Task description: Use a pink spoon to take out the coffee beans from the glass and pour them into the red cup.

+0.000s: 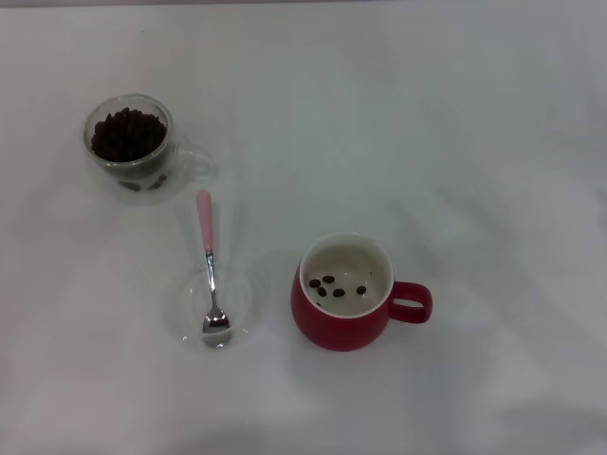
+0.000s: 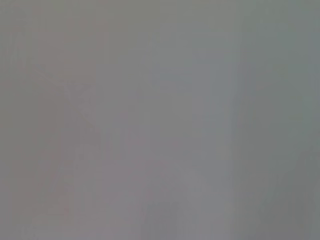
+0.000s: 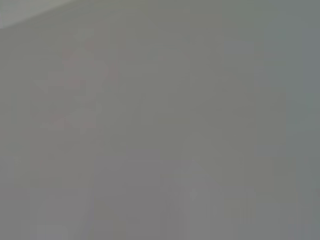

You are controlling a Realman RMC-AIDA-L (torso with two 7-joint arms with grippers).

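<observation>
Pink spoon [image 1: 209,270] lies bowl-down in saucer [image 1: 239,305] between glass [image 1: 132,142] and red cup [image 1: 343,294]; hands unseen, state unknowable.

Pink spoon [image 1: 209,270], dark brown coffee beans [image 1: 128,135], red cup [image 1: 346,294] cream inside, white table [image 1: 474,142].

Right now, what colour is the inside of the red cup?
Cream-white, with a few dark coffee beans lying in the red cup; the head view shows it best.
</observation>
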